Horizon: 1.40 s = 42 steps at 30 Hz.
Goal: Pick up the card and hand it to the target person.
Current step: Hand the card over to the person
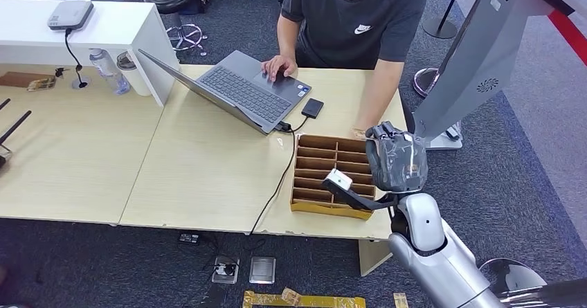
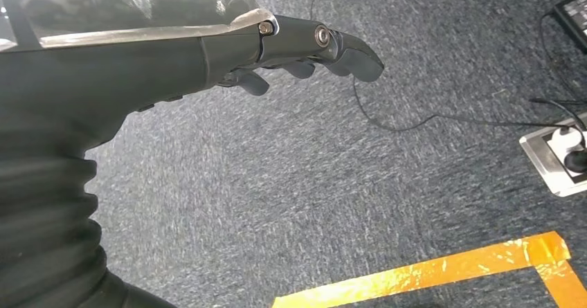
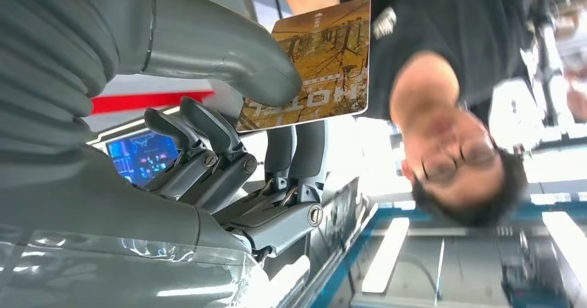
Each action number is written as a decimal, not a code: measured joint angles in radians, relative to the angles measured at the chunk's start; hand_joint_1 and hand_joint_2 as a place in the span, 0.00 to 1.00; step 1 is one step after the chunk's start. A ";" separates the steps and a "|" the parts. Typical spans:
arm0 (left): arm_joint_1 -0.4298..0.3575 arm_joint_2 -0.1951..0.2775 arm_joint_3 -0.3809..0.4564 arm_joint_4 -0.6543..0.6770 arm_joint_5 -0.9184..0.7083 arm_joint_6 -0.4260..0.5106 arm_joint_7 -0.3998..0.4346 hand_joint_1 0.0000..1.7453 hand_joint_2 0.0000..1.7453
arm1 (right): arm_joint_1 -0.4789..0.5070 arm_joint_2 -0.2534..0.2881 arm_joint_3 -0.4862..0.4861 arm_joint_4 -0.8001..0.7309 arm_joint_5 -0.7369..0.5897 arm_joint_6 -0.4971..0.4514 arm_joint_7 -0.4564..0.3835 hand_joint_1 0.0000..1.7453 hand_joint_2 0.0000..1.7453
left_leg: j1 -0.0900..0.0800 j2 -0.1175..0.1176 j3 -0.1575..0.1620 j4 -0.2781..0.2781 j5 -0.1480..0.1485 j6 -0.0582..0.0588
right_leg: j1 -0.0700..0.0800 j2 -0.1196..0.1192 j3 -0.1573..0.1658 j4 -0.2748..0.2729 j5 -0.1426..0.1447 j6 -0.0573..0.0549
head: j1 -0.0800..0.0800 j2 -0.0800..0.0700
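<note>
The card (image 3: 315, 73), printed in yellow-brown with hotel lettering, is pinched between the thumb and fingers of my right hand (image 3: 228, 114) in the right wrist view. That right hand (image 1: 396, 157) is raised over the far right part of the table, above the cardboard box. The target person (image 1: 356, 17) in a dark T-shirt sits across the table; one forearm (image 1: 377, 97) reaches down to just beyond my raised hand, the other hand rests on the laptop. Behind the card I see the person (image 3: 443, 66) again. My left hand (image 2: 277, 45) hangs over the carpet, fingers loosely extended, holding nothing.
A divided cardboard box (image 1: 315, 183) sits at the table's near right edge. An open laptop (image 1: 242, 90), a black drive (image 1: 312, 107) and a cable lie to its left. A grey kiosk stand (image 1: 477, 59) rises on the right. A floor socket (image 2: 557, 159) and orange tape (image 2: 429, 273) mark the carpet.
</note>
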<state>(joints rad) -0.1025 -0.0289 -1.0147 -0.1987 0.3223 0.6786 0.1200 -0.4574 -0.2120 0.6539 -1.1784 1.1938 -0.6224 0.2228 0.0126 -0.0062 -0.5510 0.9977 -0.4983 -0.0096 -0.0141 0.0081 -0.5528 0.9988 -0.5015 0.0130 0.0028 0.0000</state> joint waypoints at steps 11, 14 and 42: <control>0.000 0.002 0.000 0.000 0.003 -0.004 -0.045 0.00 1.00 | -0.086 -0.004 -0.004 -0.092 -0.084 -0.005 -0.030 1.00 1.00 | 0.000 0.000 0.000 0.000 0.000 0.000 | 0.000 0.000 0.000 0.000 0.000 0.000 | 0.000 0.000; -0.001 0.002 0.000 0.000 0.002 -0.002 -0.048 0.00 1.00 | -0.129 0.008 0.000 -0.041 -0.179 -0.008 -0.096 1.00 1.00 | 0.000 0.000 0.000 0.000 0.000 0.000 | 0.000 0.000 0.000 0.000 0.000 0.000 | 0.000 0.000; -0.001 0.001 -0.002 -0.001 0.012 0.002 -0.022 0.00 1.00 | -0.291 0.178 0.026 0.557 -0.323 -0.068 -0.255 0.00 1.00 | 0.000 -0.001 0.000 0.000 0.000 0.000 | 0.000 -0.001 0.000 0.000 0.000 0.000 | 0.000 0.000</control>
<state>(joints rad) -0.1036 -0.0278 -1.0166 -0.1999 0.3341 0.6810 0.0975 -0.7488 -0.0338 0.6796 -0.6211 0.8706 -0.6901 -0.0324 0.0125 -0.0067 -0.5512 0.9978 -0.4982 -0.0095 -0.0141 0.0073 -0.5526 0.9990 -0.5014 0.0131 0.0028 0.0000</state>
